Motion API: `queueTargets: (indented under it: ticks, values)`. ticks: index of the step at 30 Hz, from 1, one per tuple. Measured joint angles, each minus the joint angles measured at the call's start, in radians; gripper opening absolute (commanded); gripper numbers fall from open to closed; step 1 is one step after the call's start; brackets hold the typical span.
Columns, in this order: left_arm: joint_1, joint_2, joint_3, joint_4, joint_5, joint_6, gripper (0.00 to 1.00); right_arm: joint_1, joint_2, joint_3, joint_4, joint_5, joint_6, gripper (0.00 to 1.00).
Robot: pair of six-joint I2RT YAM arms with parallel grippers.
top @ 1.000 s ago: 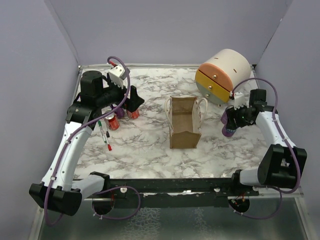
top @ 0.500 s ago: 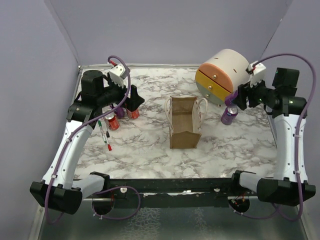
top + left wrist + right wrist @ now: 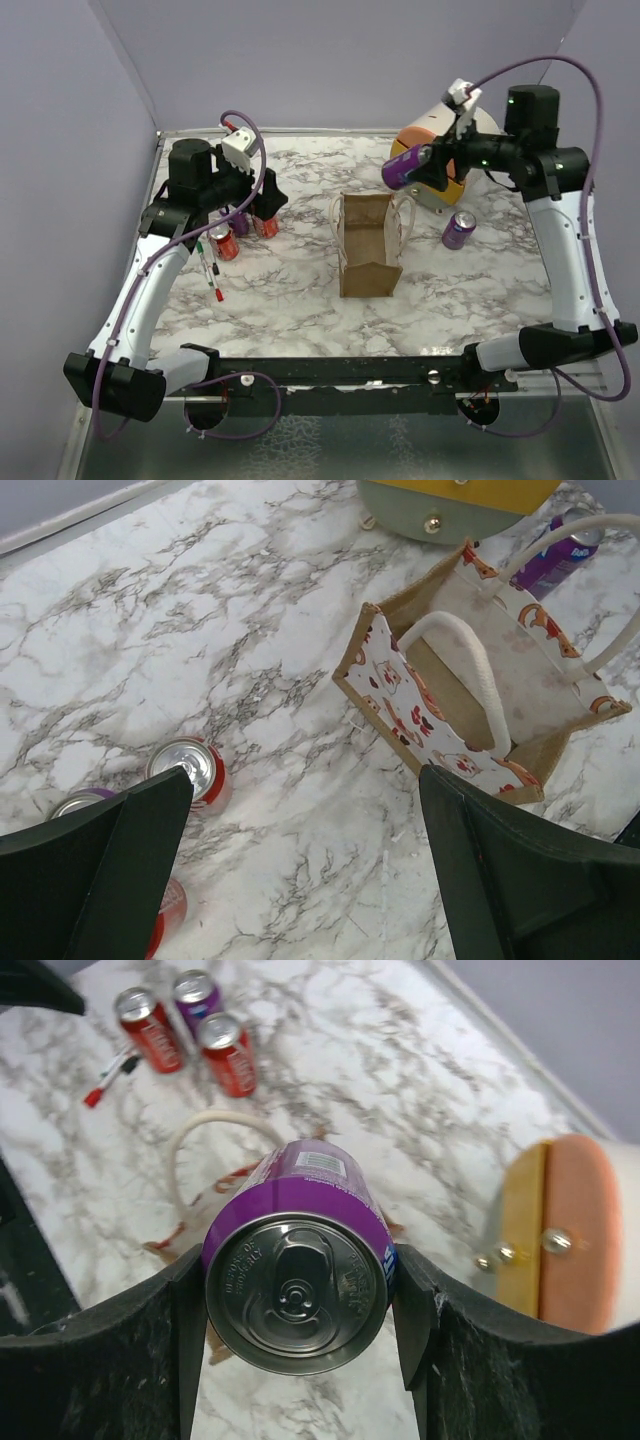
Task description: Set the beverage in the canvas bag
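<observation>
Now the beverage is off the bench and heading for the bag; the pick looks done and the drop is not.

Left side: the left tool [image 3: 306,772] is hanging with its fingers spread wide and nothing between them, above the red cans [image 3: 225,244] and near the pens [image 3: 212,272]. It is sitting about where it was a second ago, so it is not contributing yet.

Centre: the canvas bag [image 3: 368,280] is standing upright on the bench [image 3: 300,310], mouth open, pale handles flopping to either side. It has not shifted since the earlier frames and nothing is showing inside it.

Right of the bag: the held purple can [image 3: 405,167] is riding in the air on its side, lid facing the wrist camera, between the bag and the cream-and-orange cylinder [image 3: 470,125]. It is not over the mouth yet. The right tool [image 3: 298,1295] is pinching it, one finger on each side of the body.

A second ago that tool was down low at the right edge of the bench. Half a second ago it was coming up beside the cylinder. Now the arm is reaching high and leftward.

Far right: a spare purple can [image 3: 459,230] is standing alone on the bench, untouched.

My read: the carry is underway, and the can needs to go further left and nearer before letting go.
</observation>
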Motion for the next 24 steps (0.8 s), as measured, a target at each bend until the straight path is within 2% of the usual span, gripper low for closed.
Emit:
queueTargets:
  ticks: [5, 12, 14, 24]
  values:
    - [0.000, 0.010, -0.008, 0.005, -0.034, 0.021, 1.00, 0.178, 0.087, 0.012, -0.019, 0.042, -0.003, 0.10]
    - [0.011, 0.010, -0.015, 0.007, -0.047, 0.037, 0.99, 0.367, 0.181, -0.003, -0.035, 0.259, -0.063, 0.07]
    - [0.016, 0.010, -0.017, 0.007, -0.047, 0.039, 1.00, 0.408, 0.215, -0.024, -0.040, 0.278, -0.070, 0.07]
    - [0.021, 0.001, -0.051, 0.016, -0.048, 0.040, 1.00, 0.421, 0.275, -0.199, -0.007, 0.374, -0.097, 0.07]
